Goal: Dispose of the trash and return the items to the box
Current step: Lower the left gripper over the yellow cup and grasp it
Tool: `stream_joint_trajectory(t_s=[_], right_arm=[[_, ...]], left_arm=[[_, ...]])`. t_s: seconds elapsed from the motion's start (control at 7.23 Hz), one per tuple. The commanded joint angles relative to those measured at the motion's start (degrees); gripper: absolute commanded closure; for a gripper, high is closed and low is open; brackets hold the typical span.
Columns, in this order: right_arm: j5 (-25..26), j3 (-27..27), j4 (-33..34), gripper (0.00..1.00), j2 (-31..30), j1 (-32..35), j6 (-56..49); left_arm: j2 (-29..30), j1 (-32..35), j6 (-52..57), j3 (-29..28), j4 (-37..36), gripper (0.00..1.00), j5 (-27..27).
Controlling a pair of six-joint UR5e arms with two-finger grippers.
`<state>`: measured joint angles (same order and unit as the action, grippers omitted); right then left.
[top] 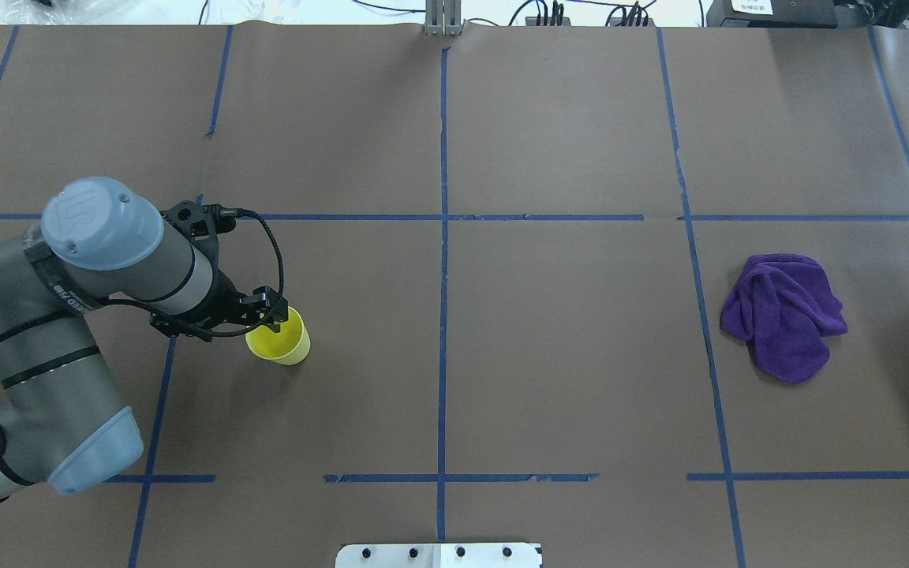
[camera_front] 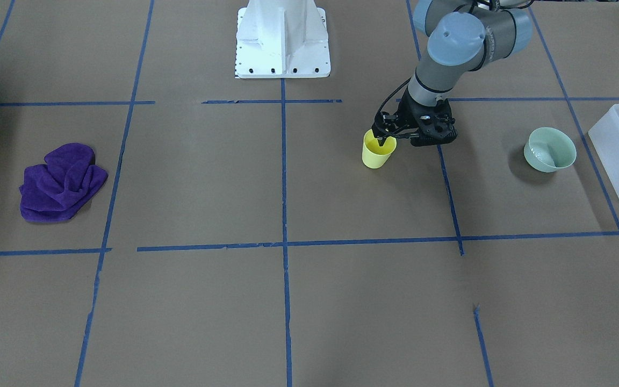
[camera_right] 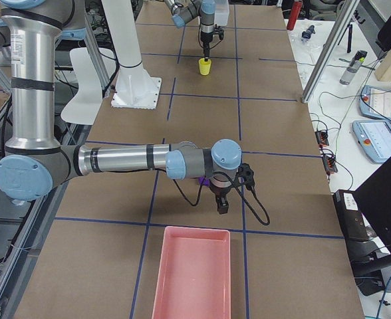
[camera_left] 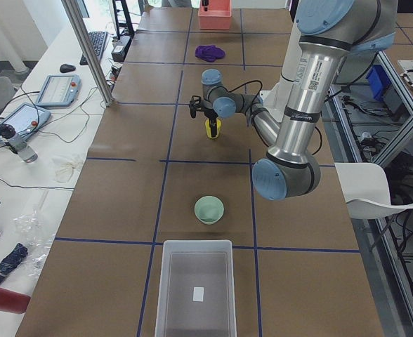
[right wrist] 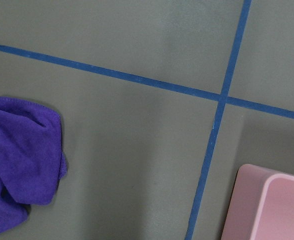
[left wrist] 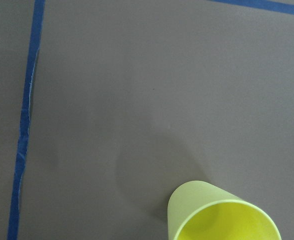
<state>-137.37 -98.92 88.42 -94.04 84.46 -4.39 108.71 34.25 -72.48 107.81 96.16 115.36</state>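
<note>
**Left arm.** The left gripper (camera_front: 386, 137) is at the yellow cup (camera_front: 377, 153). The cup stands upright, mouth up, on the desk (camera_front: 342, 301), toward the left end and about midway between the robot's edge and the operators' edge. I see one finger dipping inside the rim on the robot's side, with the wrist pointing straight down over it. I judge a pinch on the rim suits a thin, tapered cup better than a grasp around its body. The cup sits flat on the paper, and I cannot tell whether the fingers are clamped on its wall.

**Items.** The mint-green bowl (camera_front: 550, 150) rests upright, well apart from the cup. It lies between the cup and the box (camera_front: 610, 156), which sits open-topped at the left end. Neither item is in the box yet.

**Right arm.** The right gripper (camera_right: 221, 207) hangs pointing down near the right end, just beside the purple cloth (camera_front: 62, 183) and near the pink tray (camera_right: 159, 272). It shows only in a side view, so I cannot tell whether it is released or clenched.
</note>
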Motion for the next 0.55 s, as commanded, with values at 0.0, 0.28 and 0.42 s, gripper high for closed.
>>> stream_joint_trajectory(t_s=[0.0, 0.28, 0.42], right_arm=[[0.0, 0.0, 0.0, 0.0, 0.0, 0.0, 0.0], [0.0, 0.0, 0.0, 0.0, 0.0, -0.1, 0.0], [0.1, 0.0, 0.0, 0.0, 0.0, -0.2, 0.0]], left_arm=[[2.0, -2.1, 0.2, -4.0, 0.3, 0.15, 0.0], [2.1, -2.3, 0.2, -3.8, 0.3, 1.0, 0.0], [2.1, -2.3, 0.3, -3.8, 0.3, 1.0, 0.0]])
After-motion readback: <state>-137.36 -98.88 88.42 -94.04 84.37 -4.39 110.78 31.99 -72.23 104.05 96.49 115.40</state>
